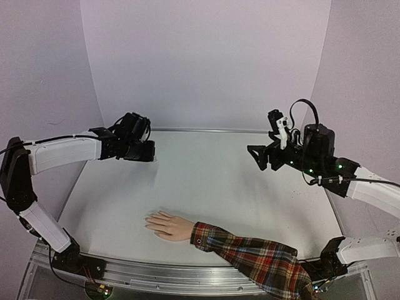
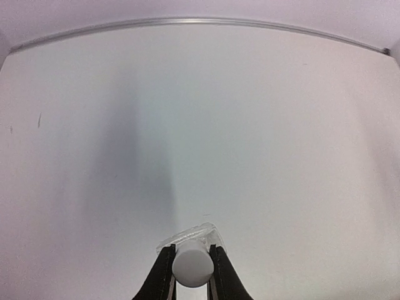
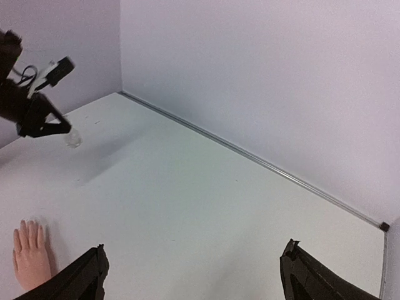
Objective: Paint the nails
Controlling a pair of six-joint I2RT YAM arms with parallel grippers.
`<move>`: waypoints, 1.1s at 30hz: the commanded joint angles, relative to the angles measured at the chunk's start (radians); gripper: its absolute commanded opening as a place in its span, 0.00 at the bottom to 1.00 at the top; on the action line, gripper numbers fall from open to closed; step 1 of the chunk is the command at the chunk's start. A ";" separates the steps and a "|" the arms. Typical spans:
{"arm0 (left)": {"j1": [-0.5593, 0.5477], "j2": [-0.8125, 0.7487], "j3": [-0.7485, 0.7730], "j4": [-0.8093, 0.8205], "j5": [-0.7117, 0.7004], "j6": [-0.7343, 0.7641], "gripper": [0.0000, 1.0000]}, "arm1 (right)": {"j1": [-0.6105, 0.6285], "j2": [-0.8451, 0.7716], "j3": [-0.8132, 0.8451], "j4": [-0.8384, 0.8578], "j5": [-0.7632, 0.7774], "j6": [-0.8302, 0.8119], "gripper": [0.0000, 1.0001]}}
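Well clear of the nails (image 1: 150, 220) (near edge), left gripper (image 2: 191, 251) clamps a bottle (image 2: 192, 270); right gripper (image 3: 194, 269) gapes.

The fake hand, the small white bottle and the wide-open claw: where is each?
hand (image 1: 167, 225), top view, back of the hand.
small white bottle (image 2: 192, 264), left wrist view, its round white end.
right gripper (image 3: 195, 247), right wrist view, midway between its open fingertips.

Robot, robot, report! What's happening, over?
Left gripper shut on bottle, raised. Right gripper open, empty. Hand flat on table, nails too small to judge. Nothing blocking it.
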 commanded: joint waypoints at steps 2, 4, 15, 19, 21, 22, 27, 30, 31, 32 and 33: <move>0.100 -0.066 -0.190 0.197 -0.040 -0.097 0.00 | -0.095 -0.140 -0.121 0.025 0.122 0.121 0.98; 0.119 -0.064 -0.227 0.221 -0.034 -0.116 0.00 | -0.110 -0.184 -0.164 0.022 0.141 0.130 0.98; 0.133 -0.007 -0.357 0.347 -0.110 -0.155 0.00 | -0.117 -0.376 -0.283 -0.008 0.152 0.225 0.98; 0.133 0.003 -0.397 0.395 -0.127 -0.152 0.00 | -0.117 -0.428 -0.293 -0.024 0.177 0.249 0.98; 0.133 0.017 -0.400 0.397 -0.128 -0.155 0.00 | -0.117 -0.442 -0.289 -0.043 0.203 0.252 0.98; 0.133 0.027 -0.400 0.397 -0.127 -0.157 0.00 | -0.117 -0.447 -0.286 -0.052 0.218 0.255 0.98; 0.132 0.079 -0.392 0.397 -0.118 -0.178 0.00 | -0.117 -0.457 -0.258 -0.110 0.257 0.272 0.98; 0.133 0.100 -0.389 0.397 -0.117 -0.183 0.00 | -0.117 -0.454 -0.255 -0.118 0.263 0.280 0.98; 0.133 0.104 -0.389 0.397 -0.116 -0.185 0.00 | -0.117 -0.452 -0.255 -0.120 0.265 0.285 0.98; 0.132 0.106 -0.390 0.397 -0.116 -0.188 0.01 | -0.117 -0.450 -0.254 -0.124 0.270 0.293 0.98; 0.132 0.106 -0.392 0.397 -0.116 -0.190 0.02 | -0.117 -0.446 -0.253 -0.130 0.278 0.302 0.98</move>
